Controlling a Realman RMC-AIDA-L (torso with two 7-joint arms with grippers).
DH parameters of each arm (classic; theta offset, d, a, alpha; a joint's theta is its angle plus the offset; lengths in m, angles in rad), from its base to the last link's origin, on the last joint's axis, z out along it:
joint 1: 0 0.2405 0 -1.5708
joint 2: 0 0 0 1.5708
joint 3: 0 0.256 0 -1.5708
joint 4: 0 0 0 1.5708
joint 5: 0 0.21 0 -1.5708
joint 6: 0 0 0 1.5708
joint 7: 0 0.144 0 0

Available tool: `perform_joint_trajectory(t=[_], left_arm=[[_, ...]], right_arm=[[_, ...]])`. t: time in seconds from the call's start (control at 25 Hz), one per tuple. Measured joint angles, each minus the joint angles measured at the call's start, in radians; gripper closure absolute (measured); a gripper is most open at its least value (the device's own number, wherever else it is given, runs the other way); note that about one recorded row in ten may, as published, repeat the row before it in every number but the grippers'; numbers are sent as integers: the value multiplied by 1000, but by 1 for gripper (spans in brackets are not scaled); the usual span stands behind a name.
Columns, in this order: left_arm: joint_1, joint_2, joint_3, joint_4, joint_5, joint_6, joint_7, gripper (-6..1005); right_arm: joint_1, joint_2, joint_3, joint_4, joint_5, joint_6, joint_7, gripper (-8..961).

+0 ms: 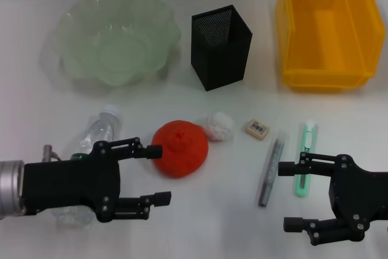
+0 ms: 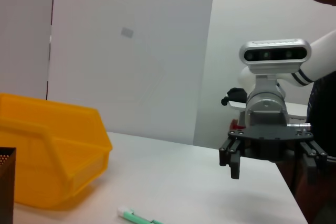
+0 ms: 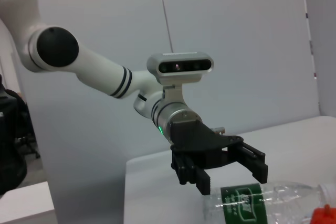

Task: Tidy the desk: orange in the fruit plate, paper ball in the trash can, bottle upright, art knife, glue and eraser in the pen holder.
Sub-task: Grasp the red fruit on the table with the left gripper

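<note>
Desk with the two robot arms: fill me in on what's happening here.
Nothing has been put away yet. The left gripper is open above the lying bottle, with one finger next to the orange. The right gripper is open near the art knife and glue. The paper ball and eraser lie on the table. The fruit plate, pen holder and yellow bin hold nothing that shows.
</note>
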Motion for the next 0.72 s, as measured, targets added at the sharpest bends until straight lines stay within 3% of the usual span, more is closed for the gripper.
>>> perform_joint_trajectory(t=[0.48,0.6,0.72], left_arm=[[-26,-3,3,-22,-55,-57,27,216],[-90,-3,74,-77,-105,-227,45,216],[-123,-3,116,-102,-110,-300,47,217]], right_arm=[[-25,11,22,-14,0,34,-3,125],[-38,17,44,-15,1,50,-5,125],[-51,18,63,-11,1,66,-15,125]])
